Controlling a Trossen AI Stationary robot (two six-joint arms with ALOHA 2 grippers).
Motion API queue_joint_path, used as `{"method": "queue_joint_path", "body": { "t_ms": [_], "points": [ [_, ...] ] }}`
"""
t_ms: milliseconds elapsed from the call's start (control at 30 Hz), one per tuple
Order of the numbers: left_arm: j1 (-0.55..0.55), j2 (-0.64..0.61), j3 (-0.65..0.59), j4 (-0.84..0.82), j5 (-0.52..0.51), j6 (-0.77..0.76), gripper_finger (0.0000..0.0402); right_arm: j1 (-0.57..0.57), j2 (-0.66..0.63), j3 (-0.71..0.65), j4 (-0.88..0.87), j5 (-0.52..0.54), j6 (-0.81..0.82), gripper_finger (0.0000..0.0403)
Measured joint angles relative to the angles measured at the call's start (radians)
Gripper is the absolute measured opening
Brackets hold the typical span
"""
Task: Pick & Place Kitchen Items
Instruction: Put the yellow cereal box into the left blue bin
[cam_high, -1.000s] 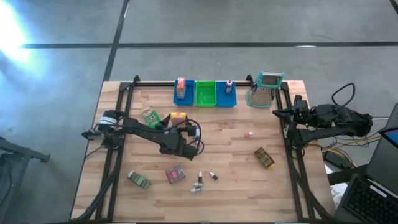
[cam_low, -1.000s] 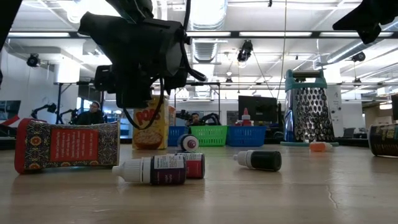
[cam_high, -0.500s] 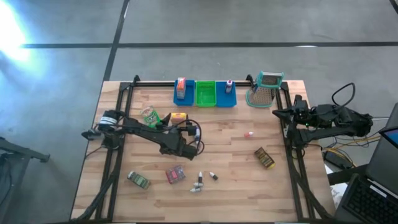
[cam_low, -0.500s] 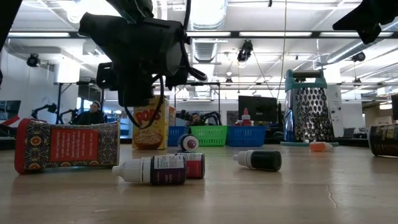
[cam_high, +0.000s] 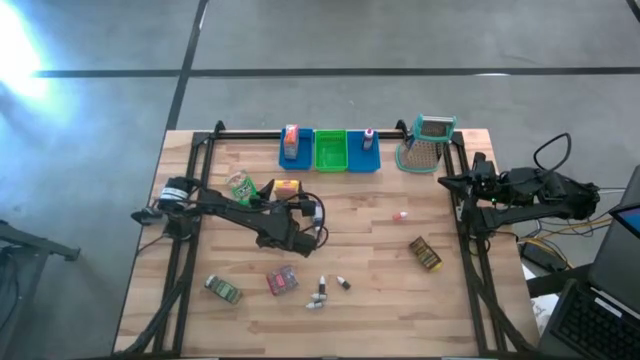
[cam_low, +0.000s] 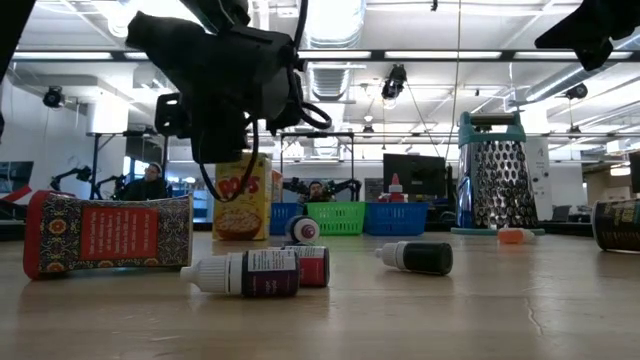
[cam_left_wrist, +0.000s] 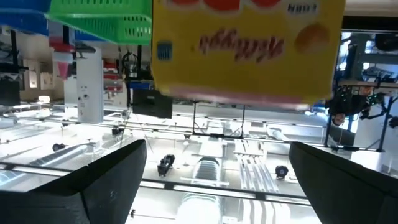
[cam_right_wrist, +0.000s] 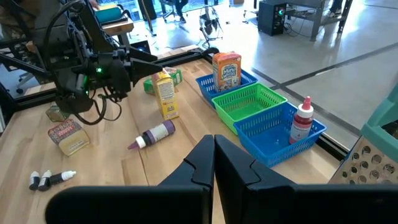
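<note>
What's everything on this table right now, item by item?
Blue bins: two, far edge, flanking the green one.
Green bin: one, empty.
Orange box: one, left blue bin.
White bottle: one, red cap, right blue bin.
Grater: one, metal and teal, far right.
Yellow box: one, upright, centre-left.
Green packet: one, left of it.
Purple bottle: one, lying mid-table.
Small bottles: three, near edge.
Pink-red packet: one, near edge.
Olive packet: one, near-left.
Brown packet: one, right.
Left gripper: open, facing yellow box.
Right gripper: shut, right edge.

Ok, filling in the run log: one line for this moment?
left tool: open, above table, facing yellow box | right tool: shut, parked at table's right edge | nothing held
</note>
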Motion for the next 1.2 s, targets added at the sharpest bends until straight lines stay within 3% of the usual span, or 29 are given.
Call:
{"method": "queue_joint_path", "body": {
  "t_ms": [333,700,867,1000,1200],
  "points": [
    [-0.002,-0.001,0.063,-0.241,0.023,-0.308,0.0399,0.000,0.000,0.000,0.000,0.000,0.000,0.0008],
    [-0.008,-0.001,0.064,-0.247,0.032,-0.621,0.0399,0.000,0.000,0.000,0.000,0.000,0.000,0.0008],
    [-0.030,-0.001,0.066,-0.247,0.115,-0.652,0.0399,0.000,0.000,0.000,0.000,0.000,0.000,0.0008],
    [-0.041,-0.001,0.132,-0.242,0.213,-0.667,0.0399,0.000,0.000,0.000,0.000,0.000,0.000,0.0008],
    [-0.043,-0.037,0.306,-0.272,0.255,-0.785,0.0399,0.000,0.000,0.000,0.000,0.000,0.000,0.0008]
  ]
}}
